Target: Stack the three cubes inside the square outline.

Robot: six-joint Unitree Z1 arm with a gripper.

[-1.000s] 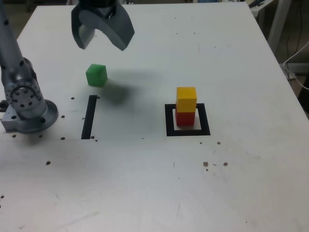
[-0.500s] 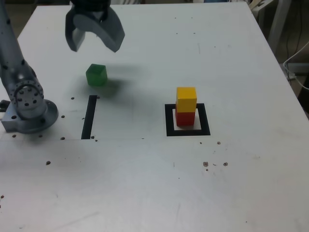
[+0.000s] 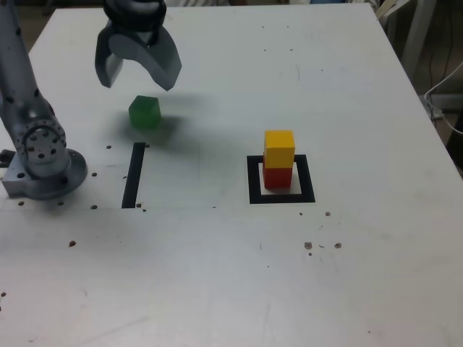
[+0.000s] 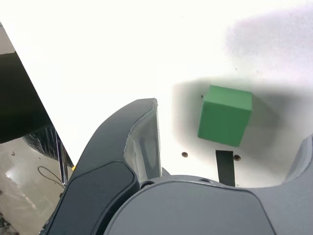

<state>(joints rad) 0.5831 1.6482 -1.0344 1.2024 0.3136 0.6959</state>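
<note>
Green cube loose on the surface, beside strip end, well apart from yellow cube on red cube in the outline — last to stack; gripper above, fingers spread and empty, cube below the gap, untouched.

1. The arm is finished in matt silver-grey metal, with rounded tubular links.
2. A round joint housing is seen low on the arm, its flat face ringed with small dark screw holes.
3. A circular grey base flange is joined to a squared grey block at its side.
4. The gripper is moulded in dark blue-grey, with two broad, curved, claw-like fingers; paler grey inner pads are shown in the wrist view.
</note>
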